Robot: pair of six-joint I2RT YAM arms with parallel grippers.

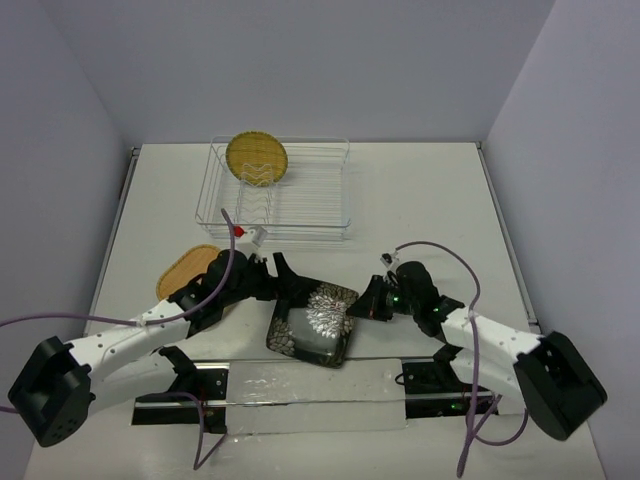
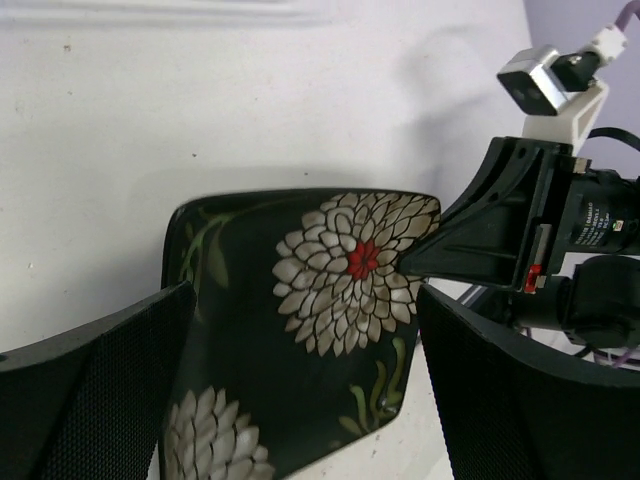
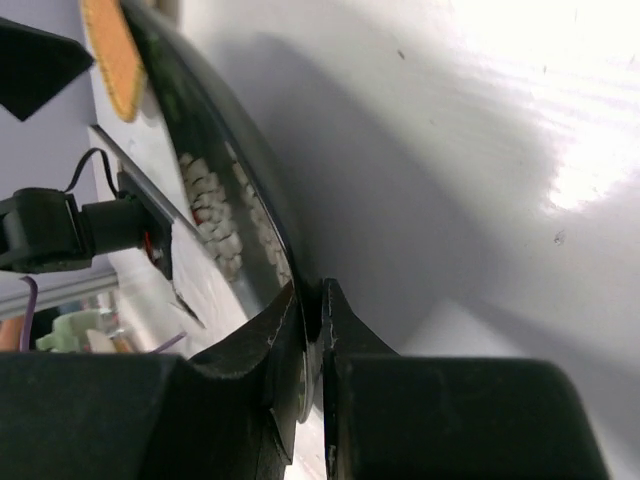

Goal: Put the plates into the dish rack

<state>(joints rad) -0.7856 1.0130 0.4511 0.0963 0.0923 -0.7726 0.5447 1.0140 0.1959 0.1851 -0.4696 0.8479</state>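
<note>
The black square plate with white flowers (image 1: 313,322) sits tilted in front of the arms. My right gripper (image 1: 362,302) is shut on its right rim; the wrist view shows the fingertips (image 3: 340,330) pinching the thin rim of the plate (image 3: 235,190). My left gripper (image 1: 289,288) is open at the plate's left edge. In its wrist view the plate (image 2: 300,310) lies between the wide-spread fingers (image 2: 100,390). The yellow round plate (image 1: 257,158) stands upright in the wire dish rack (image 1: 300,205). The tan bamboo plate (image 1: 187,268) lies flat on the table beside the left arm.
The rack stands at the back middle of the white table (image 1: 430,200). A clear plastic strip (image 1: 310,395) runs between the arm bases. Purple cables loop off both arms. Walls close in the table's left, right and back.
</note>
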